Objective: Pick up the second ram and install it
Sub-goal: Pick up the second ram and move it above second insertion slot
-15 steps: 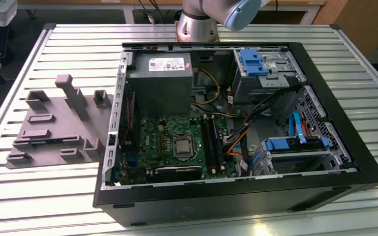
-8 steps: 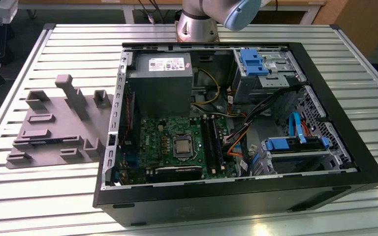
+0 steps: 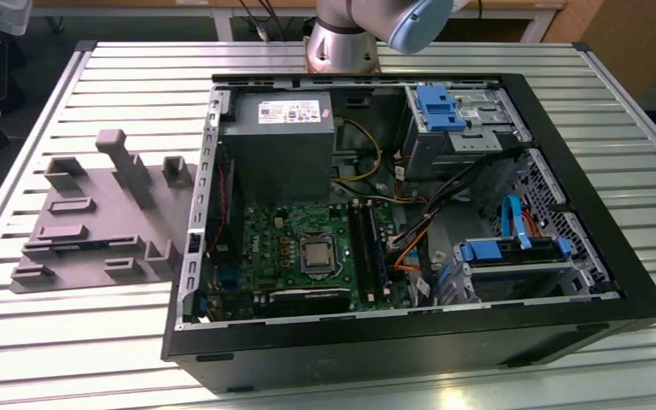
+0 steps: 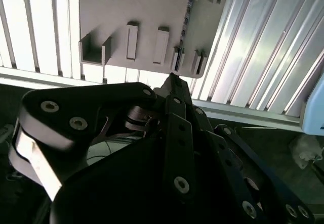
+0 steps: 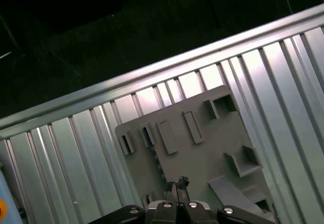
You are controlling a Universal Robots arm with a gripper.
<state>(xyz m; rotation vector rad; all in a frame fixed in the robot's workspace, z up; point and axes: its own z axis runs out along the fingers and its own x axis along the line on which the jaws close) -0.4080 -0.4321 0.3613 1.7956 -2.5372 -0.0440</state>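
Observation:
My gripper (image 5: 176, 184) hangs high above the grey holder plate (image 5: 202, 153) on the slatted table, fingertips pressed together and holding nothing. In the second wrist view the gripper (image 4: 171, 77) tapers to one point over the holder plate's (image 4: 147, 6) edge. A thin dark strip with bluish specks, seemingly the second ram (image 4: 188, 9), stands on edge in a slot of that plate, and it appears as a narrow jagged line, the second ram (image 5: 158, 164), just ahead of the fingertips. In the exterior view the plate (image 3: 100, 213) lies at the left of the open computer case (image 3: 419, 333).
Inside the case lie the motherboard (image 3: 294, 231) with its dark memory slots (image 3: 365, 243), a grey power supply (image 3: 277, 145), blue drive-bay clips (image 3: 436, 107) and loose cables. The arm's base (image 3: 345, 43) stands behind the case. The table's edge rail (image 5: 152, 75) borders dark floor.

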